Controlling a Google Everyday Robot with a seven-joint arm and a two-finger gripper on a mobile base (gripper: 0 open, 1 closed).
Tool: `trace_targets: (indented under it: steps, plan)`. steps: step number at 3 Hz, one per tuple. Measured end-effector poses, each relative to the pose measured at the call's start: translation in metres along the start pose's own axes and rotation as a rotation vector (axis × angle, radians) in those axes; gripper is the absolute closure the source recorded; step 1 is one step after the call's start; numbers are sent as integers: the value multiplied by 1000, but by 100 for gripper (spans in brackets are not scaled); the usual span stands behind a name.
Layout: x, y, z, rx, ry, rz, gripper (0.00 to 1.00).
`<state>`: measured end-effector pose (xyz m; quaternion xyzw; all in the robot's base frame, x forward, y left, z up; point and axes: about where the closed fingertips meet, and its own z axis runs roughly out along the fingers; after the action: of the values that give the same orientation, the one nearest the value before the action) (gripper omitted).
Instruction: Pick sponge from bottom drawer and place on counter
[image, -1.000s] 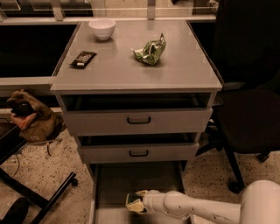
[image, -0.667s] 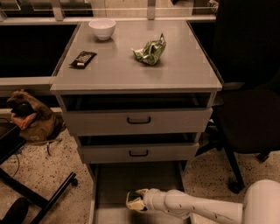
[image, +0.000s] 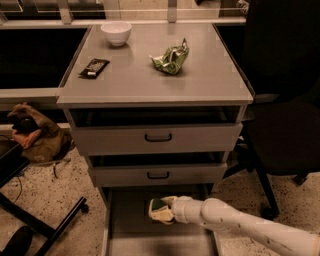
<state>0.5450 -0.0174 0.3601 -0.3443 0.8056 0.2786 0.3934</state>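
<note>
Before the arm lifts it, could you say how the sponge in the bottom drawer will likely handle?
The sponge, at the gripper in the bottom drawer, looks like a small soft pad, so it probably squashes under pressure and weighs little. Flat and rectangular, it should not roll on the counter.

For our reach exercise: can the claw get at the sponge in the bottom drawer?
Likely yes: the drawer stands open, nothing covers the sponge, and the claw is right at it inside.
</note>
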Motion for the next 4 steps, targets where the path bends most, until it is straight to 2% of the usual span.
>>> trace_targets:
  steps: [1, 2, 3, 4]
  plan:
    - [-67, -6, -42, 20, -35, -65, 100]
    - [-68, -6, -42, 20, -34, -65, 100]
    - [-101, -10, -64, 29, -44, -97, 100]
    - [-163, -18, -104, 30, -88, -114, 100]
